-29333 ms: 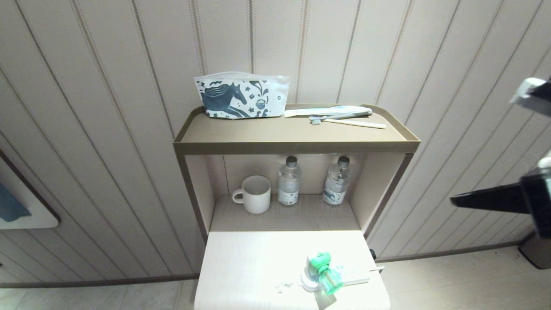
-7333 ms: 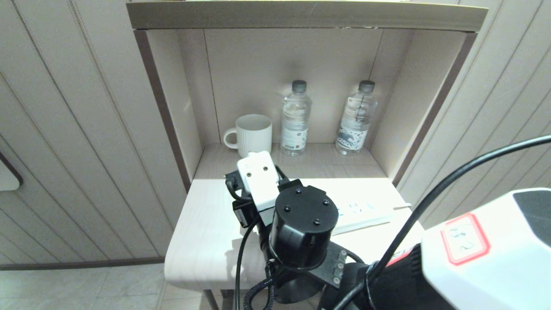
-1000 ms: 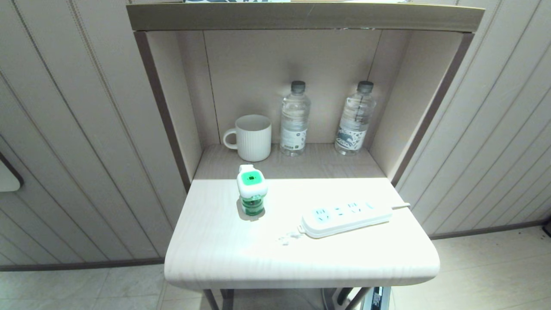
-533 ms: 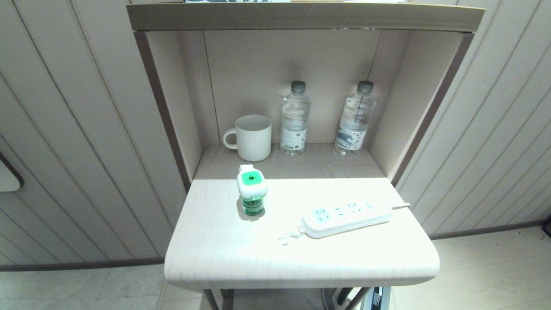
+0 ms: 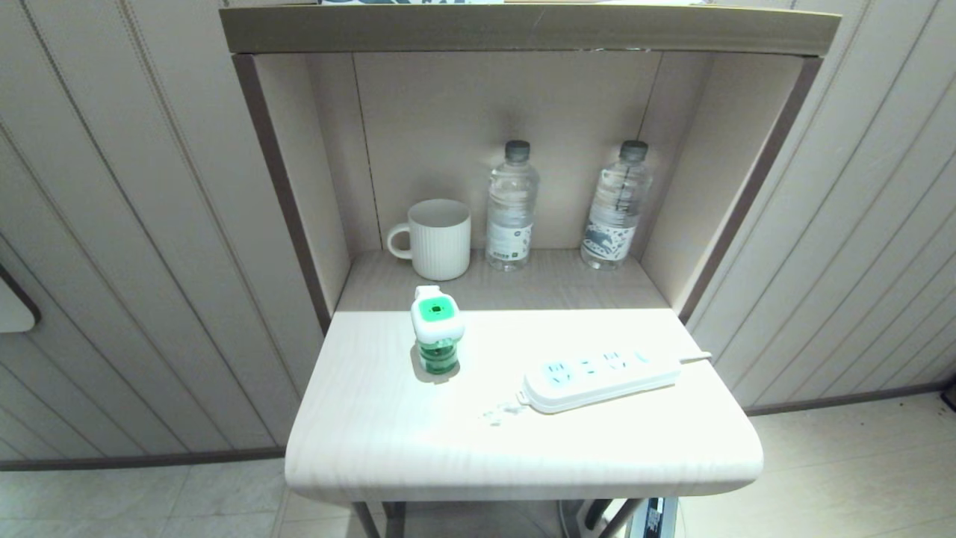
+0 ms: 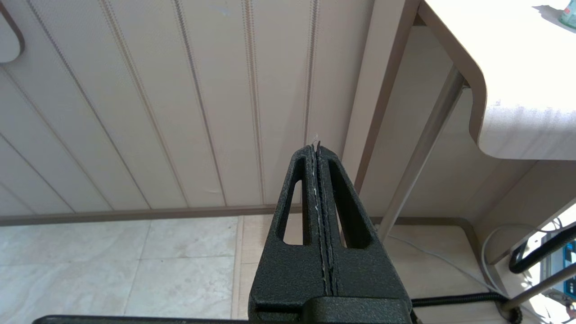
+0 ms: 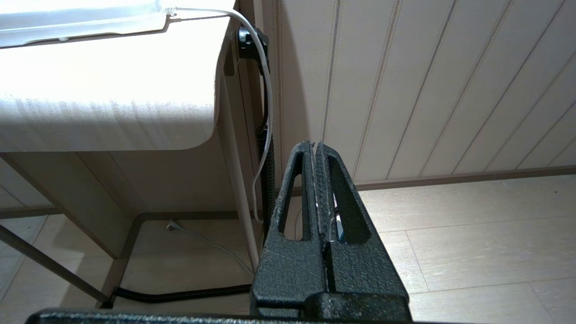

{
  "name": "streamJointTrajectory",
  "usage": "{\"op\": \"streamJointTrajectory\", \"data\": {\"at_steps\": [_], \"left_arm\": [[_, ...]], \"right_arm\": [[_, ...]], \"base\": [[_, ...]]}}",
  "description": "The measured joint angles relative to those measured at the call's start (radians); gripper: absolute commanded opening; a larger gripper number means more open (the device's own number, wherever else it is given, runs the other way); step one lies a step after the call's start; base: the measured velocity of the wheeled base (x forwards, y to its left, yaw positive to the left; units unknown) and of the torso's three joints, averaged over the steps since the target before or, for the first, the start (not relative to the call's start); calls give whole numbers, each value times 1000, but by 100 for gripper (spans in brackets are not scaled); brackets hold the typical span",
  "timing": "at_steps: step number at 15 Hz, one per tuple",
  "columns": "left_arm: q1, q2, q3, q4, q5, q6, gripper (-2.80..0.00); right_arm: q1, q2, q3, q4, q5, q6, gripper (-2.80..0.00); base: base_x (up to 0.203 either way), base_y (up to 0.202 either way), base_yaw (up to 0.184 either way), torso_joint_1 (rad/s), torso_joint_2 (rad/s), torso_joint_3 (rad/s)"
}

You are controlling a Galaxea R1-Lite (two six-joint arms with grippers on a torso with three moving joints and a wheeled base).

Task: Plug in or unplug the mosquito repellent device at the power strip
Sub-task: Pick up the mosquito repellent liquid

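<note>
Two grippers, left gripper (image 6: 317, 148) pressed together, right gripper (image 7: 313, 147) likewise, both empty, below table edge (image 6: 517, 135).

We are looking at the paper labels on the two clear plastic water bottles (image 5: 511, 205) (image 5: 617, 205), but we cannot read any words.

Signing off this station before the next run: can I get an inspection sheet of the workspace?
Surface: pale table, brightly lit.
Job's things: mosquito repellent device upright, unplugged, apart from power strip lying flat.
Clutter: mug and two water bottles in the alcove behind.
Grippers: left pincer and right pincer shut, empty, parked below table level.
Cables: strip's white cord drops off the table's edge.
Surroundings: panelled wall, tiled floor.
</note>
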Motion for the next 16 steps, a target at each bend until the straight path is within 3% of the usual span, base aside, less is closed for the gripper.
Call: {"op": "streamJointTrajectory", "data": {"at_steps": [6,9,13,16], "left_arm": [[0,0,0,0,0,-1,-280],[0,0,0,0,0,-1,-280],[0,0,0,0,0,0,-280],[0,0,0,0,0,-1,-280]], "right_arm": [[1,2,-62,21,14,-33,-280],[2,72,-265,57,44,-33,-280],[15,331,-537,36,95,-21,-280],[54,598,-784,16,189,54,-280]], "base": [[0,0,0,0,0,0],[0,0,0,0,0,0],[0,0,0,0,0,0],[0,0,0,0,0,0]]}}
